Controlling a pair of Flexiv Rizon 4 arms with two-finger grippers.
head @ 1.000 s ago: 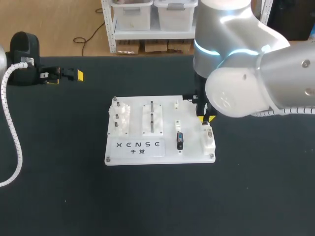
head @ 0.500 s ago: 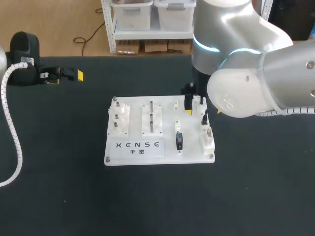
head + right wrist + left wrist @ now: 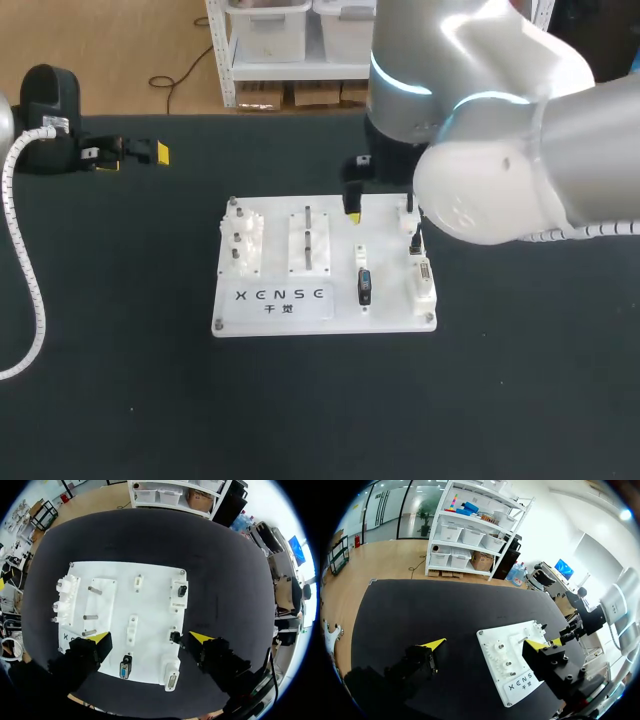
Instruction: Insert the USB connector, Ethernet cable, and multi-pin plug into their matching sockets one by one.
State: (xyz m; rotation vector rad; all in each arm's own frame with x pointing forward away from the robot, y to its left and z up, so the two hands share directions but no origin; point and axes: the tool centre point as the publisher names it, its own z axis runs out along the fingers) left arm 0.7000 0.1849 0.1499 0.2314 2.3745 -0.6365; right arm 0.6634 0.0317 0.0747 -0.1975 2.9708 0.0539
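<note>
Looks mostly done: black connector and multi-pin plug sitting in board near its right edge, Ethernet seating unclear, right end effector and left end effector both wide open, empty.

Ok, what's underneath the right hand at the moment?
The white board with its sockets lies under the open right hand, which holds nothing. From the head camera, the arm hides the board's far right corner.

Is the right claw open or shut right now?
Open. The right claw hangs above the board with its fingers wide apart and nothing gripped between them.
</note>
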